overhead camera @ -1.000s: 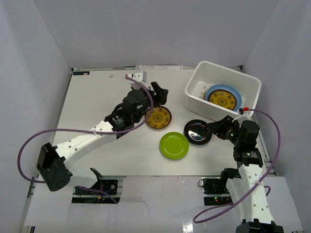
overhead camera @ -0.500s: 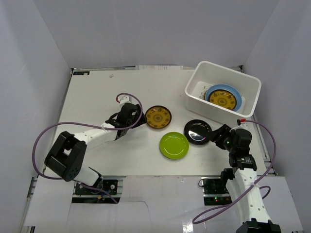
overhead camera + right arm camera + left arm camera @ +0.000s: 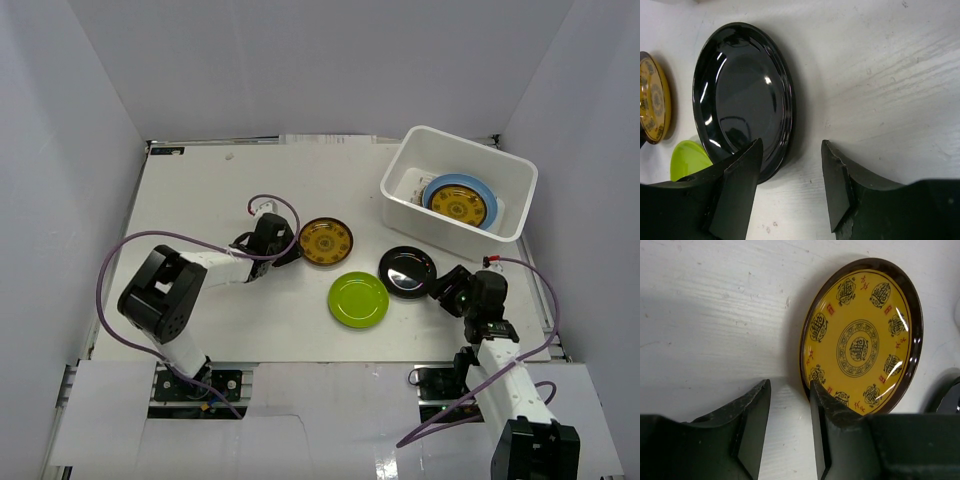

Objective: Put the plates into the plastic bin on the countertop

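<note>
On the countertop (image 3: 200,190) lie a brown-rimmed yellow patterned plate (image 3: 326,241), a lime green plate (image 3: 359,299) and a glossy black plate (image 3: 407,271). The white plastic bin (image 3: 430,228) at the back right holds a light blue plate (image 3: 484,190) with a second patterned plate (image 3: 460,206) on it. My left gripper (image 3: 290,248) is open and low at the patterned plate's left edge (image 3: 860,340), one finger (image 3: 822,410) against the rim. My right gripper (image 3: 443,287) is open, its fingers astride the black plate's right rim (image 3: 740,95). Both are empty. The other plates are in view.
White walls close in the table on the left, back and right. The bin stands close behind the right arm. In the right wrist view the patterned plate (image 3: 652,97) and green plate (image 3: 687,157) show beyond the black one. Purple cables loop from both arms.
The left arm has folded down and drawn back, its gripper dropping to the table left of the patterned plate. The right gripper has sunk lower beside the black plate. No plate has moved.
</note>
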Motion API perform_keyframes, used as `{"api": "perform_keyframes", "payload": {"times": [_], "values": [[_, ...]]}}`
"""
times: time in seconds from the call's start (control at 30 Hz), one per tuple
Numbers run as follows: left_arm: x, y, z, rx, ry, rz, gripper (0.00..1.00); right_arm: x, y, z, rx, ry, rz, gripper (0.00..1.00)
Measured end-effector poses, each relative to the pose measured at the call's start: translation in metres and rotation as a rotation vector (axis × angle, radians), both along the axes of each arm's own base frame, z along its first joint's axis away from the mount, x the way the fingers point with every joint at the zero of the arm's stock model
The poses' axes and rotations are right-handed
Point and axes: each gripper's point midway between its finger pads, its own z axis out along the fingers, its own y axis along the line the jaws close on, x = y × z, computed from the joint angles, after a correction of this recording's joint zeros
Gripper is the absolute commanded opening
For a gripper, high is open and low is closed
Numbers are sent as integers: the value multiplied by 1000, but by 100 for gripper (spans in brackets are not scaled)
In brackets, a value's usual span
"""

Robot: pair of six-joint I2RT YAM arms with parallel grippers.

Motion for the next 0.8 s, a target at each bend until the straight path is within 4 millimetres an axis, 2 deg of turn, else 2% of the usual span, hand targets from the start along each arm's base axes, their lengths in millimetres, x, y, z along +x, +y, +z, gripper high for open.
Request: {"api": "perform_keyframes", "payload": {"times": [0.1, 0.17, 0.3, 0.5, 0.6, 0.63, 0.7, 0.73, 0.8], "values": [[5, -3, -2, -6, -5, -1, 40, 7, 1, 0, 14, -16, -2, 55], [7, -4, -3, -6, -6, -1, 39, 10, 3, -1, 26, -27, -1, 53], [13, -7, -2, -9, -16, -5, 47, 16, 6, -1, 57, -52, -2, 49], [21, -12, 0, -14, -25, -5, 47, 21, 10, -3, 86, -57, -2, 37], [24, -14, -1, -12, -24, -5, 38, 20, 9, -5, 85, -51, -4, 25], [25, -14, -2, -12, -24, -6, 27, 20, 9, -6, 86, -46, -5, 22], [26, -14, -3, -7, -22, -6, 14, 19, 9, -8, 86, -40, -8, 17], [27, -14, -4, -7, -23, -5, 2, 19, 9, -8, 86, -37, -9, 13], [29, -14, 0, -17, -34, 0, 0, 19, 8, -8, 87, -42, -14, 10]]}}
